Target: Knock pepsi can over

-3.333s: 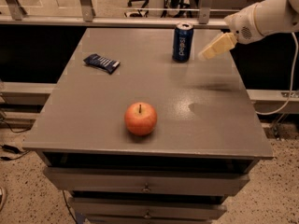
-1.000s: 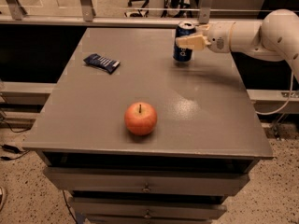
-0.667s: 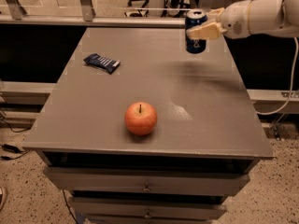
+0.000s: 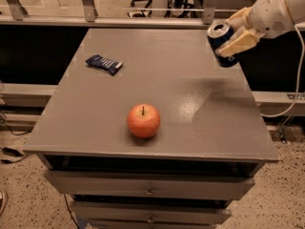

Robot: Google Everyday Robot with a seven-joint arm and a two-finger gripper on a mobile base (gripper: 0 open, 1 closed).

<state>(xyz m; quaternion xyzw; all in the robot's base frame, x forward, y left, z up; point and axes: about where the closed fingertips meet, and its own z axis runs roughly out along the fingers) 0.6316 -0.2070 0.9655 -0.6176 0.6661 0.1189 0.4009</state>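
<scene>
Dark blue with its silver lid showing, the pepsi can (image 4: pixel 218 34) is up by the far right corner of the tabletop (image 4: pixel 167 75), pinched in my tool (image 4: pixel 228 36), whose cream fingers (image 4: pixel 237 41) are closed against its sides. The can leans hard, lid turned toward the near left, and it looks clear of the surface, with a soft shadow below it toward the right edge. I read that as a grip carrying the can, not a nudge toppling it. The job wants it lying on its side on the tabletop, so I judge that not yet done. The red apple (image 4: pixel 143 120) sits toward the middle of the front edge, well apart from the tool, and the flat blue snack wrapper (image 4: pixel 104 64) lies toward the left edge, so both are out of the way. The tabletop is plain matte grey with a faint sheen, and there are drawers (image 4: pixel 148 189) under its front edge. Behind the far edge runs a metal railing (image 4: pixel 88 3). The floor (image 4: pixel 24 194) is speckled, and a pale cable (image 4: pixel 286 109) trails beyond the right edge.
</scene>
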